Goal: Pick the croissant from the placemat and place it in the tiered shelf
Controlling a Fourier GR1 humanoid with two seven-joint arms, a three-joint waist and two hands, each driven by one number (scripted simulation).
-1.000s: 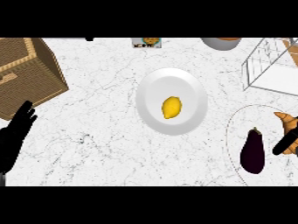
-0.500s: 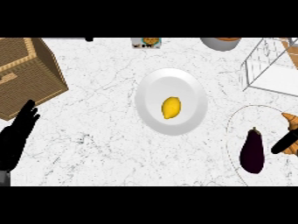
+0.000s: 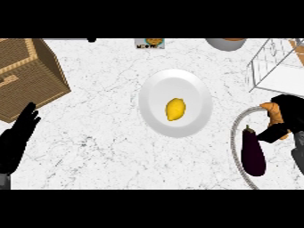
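At the right edge of the marble counter (image 3: 101,133), the right hand (image 3: 297,111) is closed over the croissant (image 3: 270,110). Its fingers curl over the pastry from the far side and the thumb (image 3: 273,133) presses in from the near side, so only orange patches show between them. The croissant is at the far right part of the placemat (image 3: 234,138), whose pale rim curves round on the left. I cannot tell whether it is lifted or touching the mat. Just left of and nearer than the hand, a dark purple eggplant (image 3: 252,150) lies lengthwise on the same mat, stem end pointing far. The white wire shelf (image 3: 282,84) stands just beyond the hand at the far right, apart from it. In the middle of the counter a white plate (image 3: 197,89) holds a lemon (image 3: 174,109). A wicker basket (image 3: 19,75) sits at the far left. The left hand (image 3: 13,144) rests open at the near left edge, fingers straight and pointing up, holding nothing. Along the far edge are a grey bowl (image 3: 225,43) and a small box with an orange label (image 3: 149,43).
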